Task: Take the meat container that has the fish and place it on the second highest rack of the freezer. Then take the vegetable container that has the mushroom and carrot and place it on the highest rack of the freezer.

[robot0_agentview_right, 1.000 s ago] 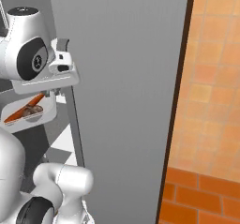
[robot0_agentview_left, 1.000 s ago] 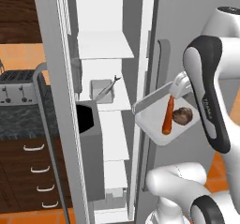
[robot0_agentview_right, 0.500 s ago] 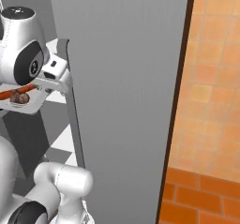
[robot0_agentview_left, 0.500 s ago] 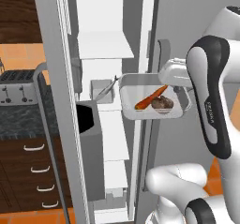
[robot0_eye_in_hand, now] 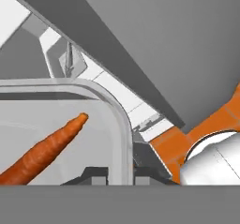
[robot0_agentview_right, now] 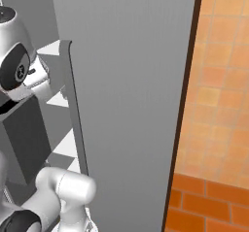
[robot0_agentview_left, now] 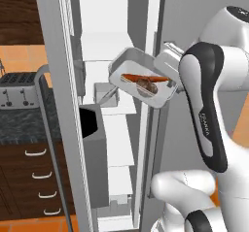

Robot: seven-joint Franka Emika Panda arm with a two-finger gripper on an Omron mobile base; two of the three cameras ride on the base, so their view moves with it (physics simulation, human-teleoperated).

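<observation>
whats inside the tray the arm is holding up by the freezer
In the tray: an orange carrot and a brown mushroom beside it. The floor beneath them is visible, and the near wall hides part of the tray.

Lighting: even, diffuse, rendered; no visible source. Freezer [robot0_agentview_left: 114, 56] interior bright white, no glare. Shadows: soft grey shading under the shelves; dark recess beside the door. Sharpness: all 3 views slightly soft and pixelated, edges jagged. Distortion: none noticeable at borders.

Tilted tray [robot0_agentview_left: 160, 97] with orange carrot [robot0_agentview_left: 144, 78] and brown mushroom [robot0_agentview_left: 144, 86] at open freezer [robot0_agentview_left: 114, 46].
</observation>
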